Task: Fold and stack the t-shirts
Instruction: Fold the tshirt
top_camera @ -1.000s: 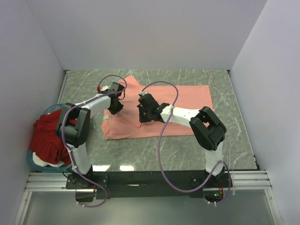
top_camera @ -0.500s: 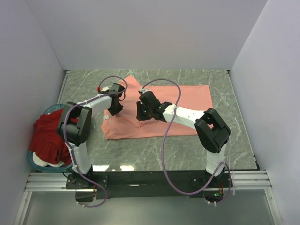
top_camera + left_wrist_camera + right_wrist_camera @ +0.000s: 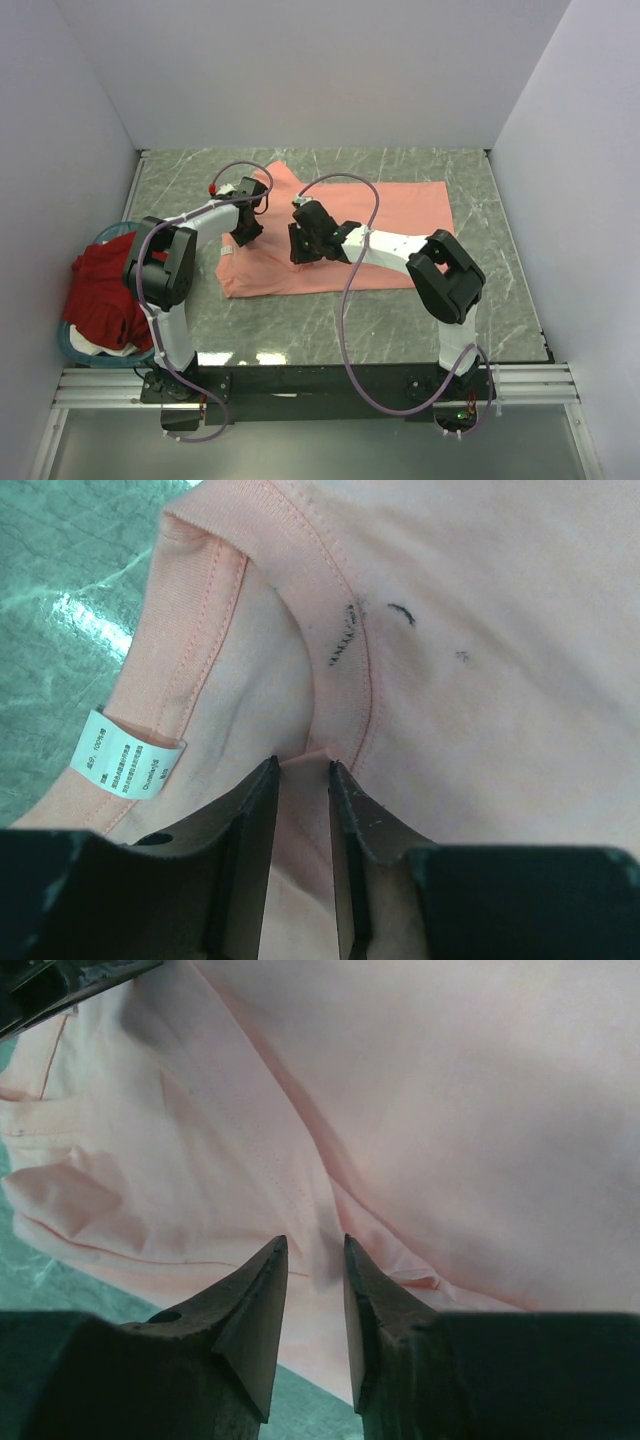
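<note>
The salmon-pink t-shirt [image 3: 400, 225] lies partly folded across the middle of the table. My left gripper [image 3: 245, 230] is at its left end, by the collar [image 3: 320, 580]. In the left wrist view the left gripper [image 3: 302, 765] is closing on a raised fold of pink cloth just below the collar seam. My right gripper [image 3: 298, 248] hovers over the shirt's middle. In the right wrist view the right gripper [image 3: 315, 1245] is open, with the pink cloth [image 3: 450, 1110] lying loose beneath the gap. The dark red t-shirt [image 3: 100, 290] is heaped at the far left.
A teal round basket [image 3: 72, 348] at the table's left edge holds the dark red heap. A white care label [image 3: 125, 760] sticks out beside the collar. Green marble tabletop [image 3: 500, 300] surrounds the shirt, and grey walls close in on three sides.
My right gripper has opened and let go of the pink cloth, shifting slightly left. The left gripper has stayed at the collar.
</note>
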Controlling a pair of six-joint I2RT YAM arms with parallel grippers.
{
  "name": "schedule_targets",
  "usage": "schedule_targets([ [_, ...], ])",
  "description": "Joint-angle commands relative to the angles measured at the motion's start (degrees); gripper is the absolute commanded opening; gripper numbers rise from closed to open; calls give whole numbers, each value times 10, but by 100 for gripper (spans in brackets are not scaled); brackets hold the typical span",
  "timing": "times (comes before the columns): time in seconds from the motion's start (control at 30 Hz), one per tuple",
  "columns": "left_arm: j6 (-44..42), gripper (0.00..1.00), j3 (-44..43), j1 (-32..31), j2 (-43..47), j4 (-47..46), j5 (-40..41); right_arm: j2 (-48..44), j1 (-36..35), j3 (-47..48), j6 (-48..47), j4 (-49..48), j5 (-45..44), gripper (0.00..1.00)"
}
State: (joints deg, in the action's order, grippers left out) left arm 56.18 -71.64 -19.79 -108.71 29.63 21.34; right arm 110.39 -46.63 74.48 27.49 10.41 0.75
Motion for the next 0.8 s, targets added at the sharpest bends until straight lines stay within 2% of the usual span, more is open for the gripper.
schedule_targets([
  [0.0,-13,32,-12,2,-11,1,17,3,-3,-8,3,-9,-24,37],
  [0.1,-13,27,-10,1,-11,-2,15,-1,-4,-14,6,-17,-24,38],
  [0.23,-15,11,-12,2,-9,-1,9,-4,-3,-16,9,-21,-28,38],
  [0.3,-18,7,-12,1,-5,-2,7,-5,-3,-17,10,-19,-38,39],
  [0.43,-23,1,-13,2,1,-4,2,-4,-4,-18,11,-23,-31,39],
  [0.6,-26,1,-12,2,13,-6,-2,7,-4,-12,13,-27,-15,37],
  [0.73,-30,1,-16,2,22,-5,-8,11,-3,-8,16,-28,-9,27],
  [0.77,-31,1,-18,2,24,-4,-9,11,-3,-7,16,-28,-10,19],
])
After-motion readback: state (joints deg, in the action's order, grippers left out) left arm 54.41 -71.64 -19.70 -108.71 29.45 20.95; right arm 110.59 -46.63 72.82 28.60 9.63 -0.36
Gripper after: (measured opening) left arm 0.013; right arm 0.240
